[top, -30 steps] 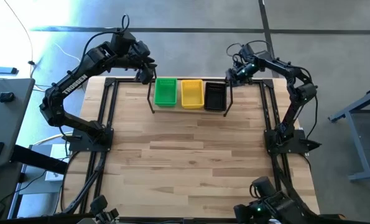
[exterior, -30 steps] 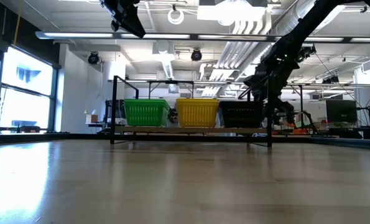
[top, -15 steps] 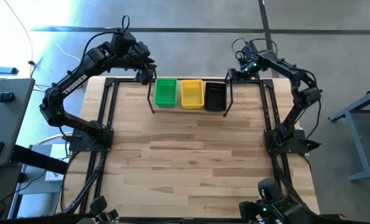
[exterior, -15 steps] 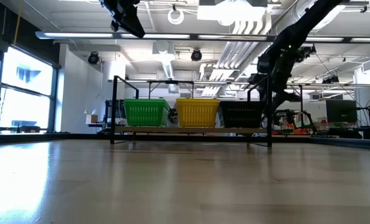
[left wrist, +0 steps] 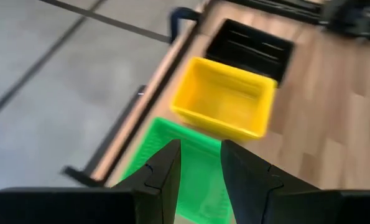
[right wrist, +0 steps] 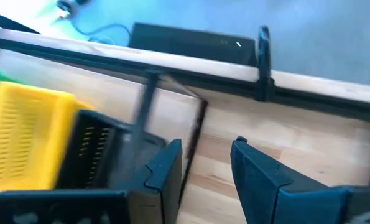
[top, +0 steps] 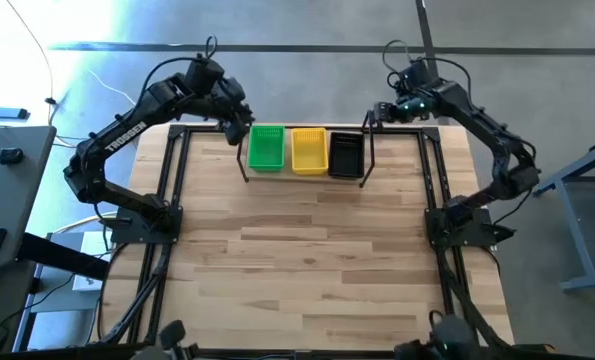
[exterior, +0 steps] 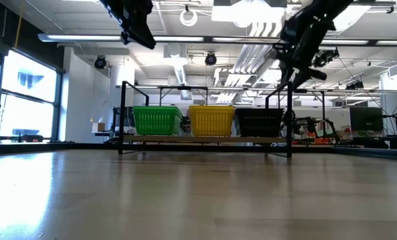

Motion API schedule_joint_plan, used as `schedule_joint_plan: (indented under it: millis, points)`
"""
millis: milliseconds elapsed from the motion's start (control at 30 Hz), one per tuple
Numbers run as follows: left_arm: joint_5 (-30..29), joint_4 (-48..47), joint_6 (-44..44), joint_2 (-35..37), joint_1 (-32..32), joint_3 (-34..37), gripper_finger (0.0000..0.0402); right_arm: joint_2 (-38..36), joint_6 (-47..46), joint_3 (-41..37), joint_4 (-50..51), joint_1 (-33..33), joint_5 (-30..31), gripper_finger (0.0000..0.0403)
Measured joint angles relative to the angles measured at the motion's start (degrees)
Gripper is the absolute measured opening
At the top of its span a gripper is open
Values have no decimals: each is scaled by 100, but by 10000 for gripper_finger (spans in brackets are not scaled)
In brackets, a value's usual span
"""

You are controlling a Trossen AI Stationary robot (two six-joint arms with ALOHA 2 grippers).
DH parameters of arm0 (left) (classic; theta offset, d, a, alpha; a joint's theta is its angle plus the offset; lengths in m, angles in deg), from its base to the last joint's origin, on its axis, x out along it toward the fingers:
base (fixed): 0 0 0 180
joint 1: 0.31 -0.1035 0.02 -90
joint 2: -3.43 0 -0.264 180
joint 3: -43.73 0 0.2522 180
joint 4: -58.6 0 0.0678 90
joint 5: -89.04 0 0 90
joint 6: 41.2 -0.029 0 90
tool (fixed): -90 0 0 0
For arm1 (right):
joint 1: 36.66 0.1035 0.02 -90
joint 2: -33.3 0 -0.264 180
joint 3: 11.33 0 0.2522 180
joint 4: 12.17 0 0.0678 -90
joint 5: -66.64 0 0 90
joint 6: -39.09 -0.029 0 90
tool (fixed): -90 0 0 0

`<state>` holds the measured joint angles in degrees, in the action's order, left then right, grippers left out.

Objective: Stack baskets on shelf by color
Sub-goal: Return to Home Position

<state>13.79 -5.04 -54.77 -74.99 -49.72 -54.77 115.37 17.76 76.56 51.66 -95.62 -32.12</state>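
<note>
Three stacks of baskets stand side by side on the shelf at the table's far middle: green, yellow and black. They rest on its wooden plank. How many baskets each stack holds does not show. My left gripper hangs open above the shelf's left end, over the green basket, with nothing between its fingers. My right gripper is open too, high above the shelf's right upright end, beside the black basket.
The slatted wooden tabletop spreads bare from the shelf to the near edge. Black frame rails run along its left and right sides. Both arm bases stand at the table's side edges.
My right gripper has risen from beside the shelf's right end and drawn away toward the table's far right, tipping as it went, still open. My left gripper has sunk a little toward the green basket. The baskets have not moved.
</note>
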Motion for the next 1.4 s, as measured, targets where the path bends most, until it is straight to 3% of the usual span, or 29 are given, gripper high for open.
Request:
schedule_joint_plan:
  millis: [100,367,700,1033,1267,1400]
  points:
    - [389,33,-7,0,21,102,103,-297,-115,0,-147,329,33,123]
    - [461,26,-153,0,85,252,103,-504,-372,2,-972,1610,228,123]
    - [1439,0,-37,102,158,252,103,-500,-88,2,-1981,2869,245,123]
    - [1341,460,574,512,1027,252,103,-497,757,2,-2206,3778,64,123]
    - [1272,1103,1394,604,1997,250,103,-798,999,2,-2191,4215,-523,123]
    - [230,1388,1668,650,2777,250,103,-1151,1243,2,-2065,4445,-526,123]
